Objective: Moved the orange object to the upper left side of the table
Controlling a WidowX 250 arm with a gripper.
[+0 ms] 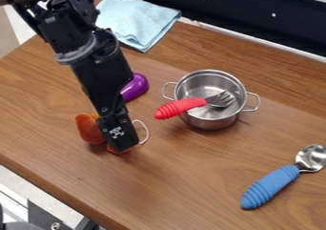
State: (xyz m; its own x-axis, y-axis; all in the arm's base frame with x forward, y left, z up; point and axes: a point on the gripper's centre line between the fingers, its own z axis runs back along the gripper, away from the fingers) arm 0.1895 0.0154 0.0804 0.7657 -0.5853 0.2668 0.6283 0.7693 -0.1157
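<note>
Spoon (270, 187): blue ribbed handle, metal bowl pointing far right, lying on the near right of the bench (159, 191)
Orange object (88, 129): on the left half of the bench, mostly hidden by the jaws (119, 134), one lump out to their left and a sliver at the near end
Jaws: up higher than the orange object, but honestly can't tell how far open they are or if they've got hold of it
Wire loop (147, 130): pokes out just right of the jaws, can't tell what it belongs to
Pot (213, 122): shiny metal, two handles, right of the arm (96, 67)
Fork (181, 108): tines inside the pot, red handle sticking out over the left rim
Purple thing (135, 87): partly behind the arm
Cloth (136, 21): light blue, far left
</note>
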